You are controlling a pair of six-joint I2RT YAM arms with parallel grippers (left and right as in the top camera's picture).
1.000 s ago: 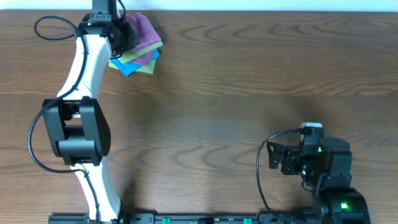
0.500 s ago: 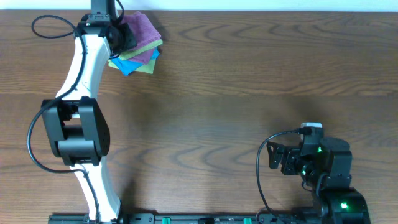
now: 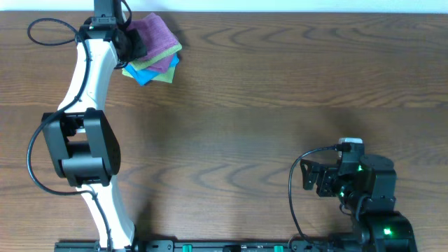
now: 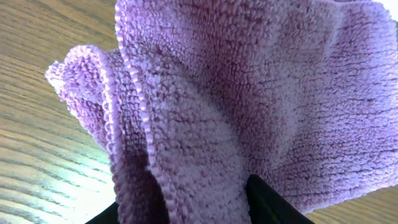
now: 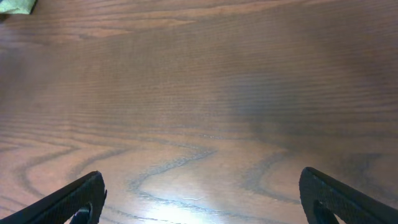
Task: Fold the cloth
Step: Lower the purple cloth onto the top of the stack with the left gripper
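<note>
Left gripper (image 3: pixel 136 43) is up at the far left corner of the table (image 3: pixel 266 105), nose pressed right against the left edge of the cloth (image 3: pixel 159 33). From the wrist camera, the cloth (image 4: pixel 249 93) fills nearly the whole view, bunched into upright folds with a stitched hem running down the middle. Those folds drop between the two dark fingers, and one fingertip (image 4: pixel 273 205) peeks out at the bottom edge with terry lying against it. Whether the jaws are pinching the fabric or only standing around it, I cannot tell; the cloth hides the gap.

From overhead, the cloth is rumpled on top of a small stack: a green cloth (image 3: pixel 145 63) shows beneath it and a blue cloth (image 3: pixel 143 75) sticks out at the near left corner. The stack sits just beside the table's far edge.

Right gripper (image 5: pixel 202 186) is well apart from all this, near the front right of the table, fingers spread wide with only bare wood between them.
</note>
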